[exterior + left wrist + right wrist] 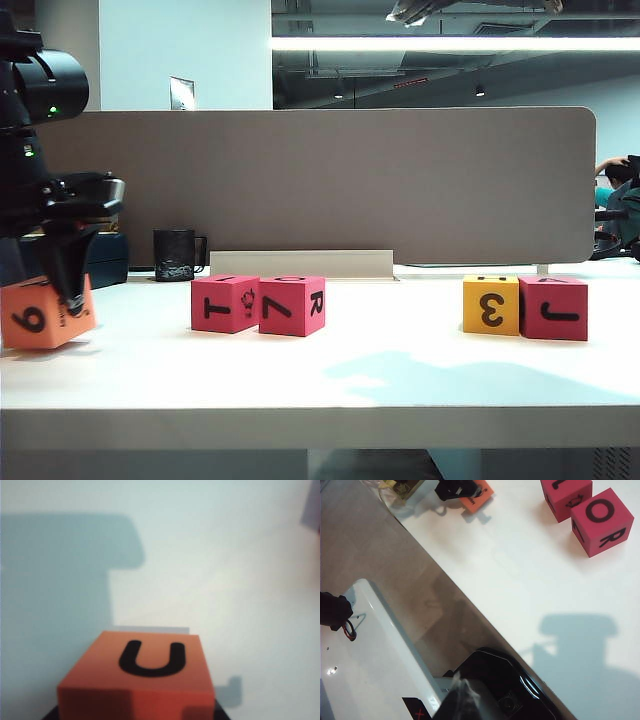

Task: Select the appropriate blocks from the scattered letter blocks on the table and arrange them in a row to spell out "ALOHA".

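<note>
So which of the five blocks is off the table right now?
The orange block, far left: it hangs tilted in the left gripper jaws, while the pink and yellow ones sit flat on the table.

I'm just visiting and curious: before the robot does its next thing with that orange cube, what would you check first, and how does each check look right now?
1. Left gripper on the orange block: ok, it is shut on it at the table's left end.
2. Block held level: not ok, it sits tilted in the exterior view.
3. Letter wanted on top: cannot tell; the left wrist view shows a U, the front shows a 9.
4. Room beside the pink-red T block: ok, bare table lies between.
5. O face found: ok, on the pink-red block in the right wrist view.
6. Right gripper out of the way: ok, it is well away from the orange block.
</note>
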### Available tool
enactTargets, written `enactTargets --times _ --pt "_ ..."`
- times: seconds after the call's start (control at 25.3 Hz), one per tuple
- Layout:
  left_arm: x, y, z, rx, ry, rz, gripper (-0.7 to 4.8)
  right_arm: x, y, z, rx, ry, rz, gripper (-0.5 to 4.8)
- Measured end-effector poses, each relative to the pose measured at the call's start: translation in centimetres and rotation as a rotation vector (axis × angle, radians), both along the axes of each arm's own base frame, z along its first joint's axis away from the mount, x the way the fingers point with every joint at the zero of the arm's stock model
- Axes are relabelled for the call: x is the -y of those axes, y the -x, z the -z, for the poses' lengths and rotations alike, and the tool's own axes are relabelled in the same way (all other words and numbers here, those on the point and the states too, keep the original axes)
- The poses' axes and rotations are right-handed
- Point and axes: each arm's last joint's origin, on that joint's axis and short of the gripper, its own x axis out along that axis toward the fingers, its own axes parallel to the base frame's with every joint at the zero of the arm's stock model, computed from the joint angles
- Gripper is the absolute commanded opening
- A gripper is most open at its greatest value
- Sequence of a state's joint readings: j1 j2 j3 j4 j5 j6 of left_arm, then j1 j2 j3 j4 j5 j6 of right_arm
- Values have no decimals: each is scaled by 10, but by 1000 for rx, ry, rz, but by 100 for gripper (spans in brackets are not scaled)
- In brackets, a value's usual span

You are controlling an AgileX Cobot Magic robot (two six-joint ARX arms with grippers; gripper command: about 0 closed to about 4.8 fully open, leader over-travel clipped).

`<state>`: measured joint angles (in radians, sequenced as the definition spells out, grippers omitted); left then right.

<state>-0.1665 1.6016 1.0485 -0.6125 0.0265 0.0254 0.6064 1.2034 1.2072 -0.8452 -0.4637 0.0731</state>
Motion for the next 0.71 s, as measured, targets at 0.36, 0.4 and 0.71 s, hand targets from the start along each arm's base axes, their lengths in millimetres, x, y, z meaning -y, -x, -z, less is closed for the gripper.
enactTargets --times 0.36,0.4,0.71 --pt "10 -19 -25 145 41 27 240 -1 -1 0 0 1 1 -4" --pt "11 -21 -25 147 43 29 240 -1 -1 1 -2 2 1 -4" --pt "33 -55 -15 90 72 85 240 -1 -1 1 -1 4 3 -4"
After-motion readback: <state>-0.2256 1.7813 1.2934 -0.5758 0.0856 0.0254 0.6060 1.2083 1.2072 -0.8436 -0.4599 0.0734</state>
